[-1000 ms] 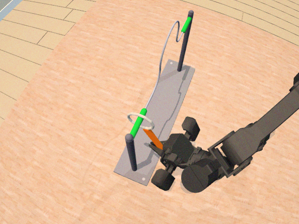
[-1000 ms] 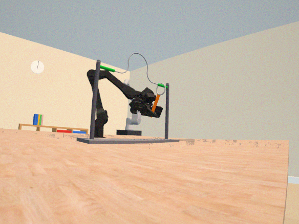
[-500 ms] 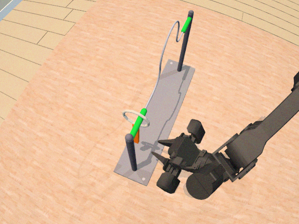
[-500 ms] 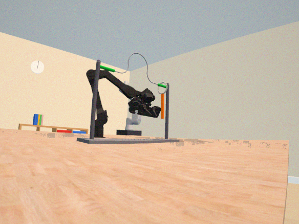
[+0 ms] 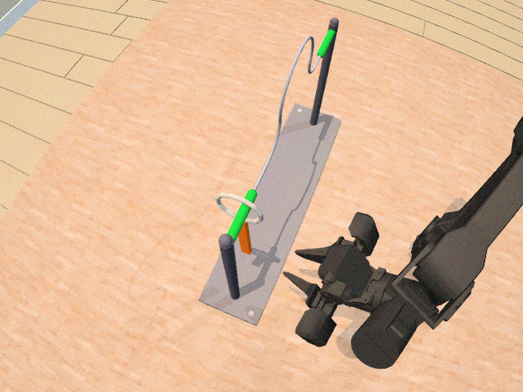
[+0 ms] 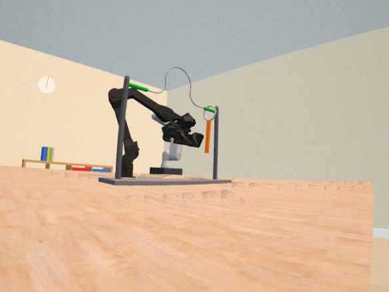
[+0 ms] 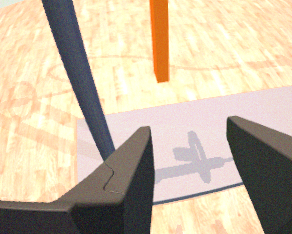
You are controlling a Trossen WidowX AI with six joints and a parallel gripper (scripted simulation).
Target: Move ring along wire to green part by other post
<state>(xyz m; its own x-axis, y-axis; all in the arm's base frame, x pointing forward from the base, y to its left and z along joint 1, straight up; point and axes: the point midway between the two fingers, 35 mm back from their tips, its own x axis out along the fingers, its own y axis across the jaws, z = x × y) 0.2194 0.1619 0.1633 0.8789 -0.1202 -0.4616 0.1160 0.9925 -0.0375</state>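
The pale ring [image 5: 260, 216] [image 6: 204, 114] hangs around the green wire part [image 5: 237, 225] [image 6: 206, 109] beside the near post [image 5: 230, 273] [image 6: 216, 147] [image 7: 80, 75]. Its orange handle [image 5: 245, 242] [image 6: 208, 137] [image 7: 160, 45] hangs down, nearly upright, free of the fingers. My gripper [image 5: 291, 263] [image 7: 189, 131] is partly open and empty, a short way back from the handle on the arm's side. The handle's lower end shows beyond the fingertips in the wrist view. The other green part [image 5: 326, 43] [image 6: 138, 87] is empty, next to the far post [image 5: 322, 85] [image 6: 122, 130].
The thin grey wire [image 5: 280, 107] [image 6: 190, 87] curves up and over between the green parts, away from the gripper. Both posts stand on a flat grey base [image 5: 287, 174] [image 6: 166, 182] [image 7: 240, 107]. The near post stands to the left in the wrist view.
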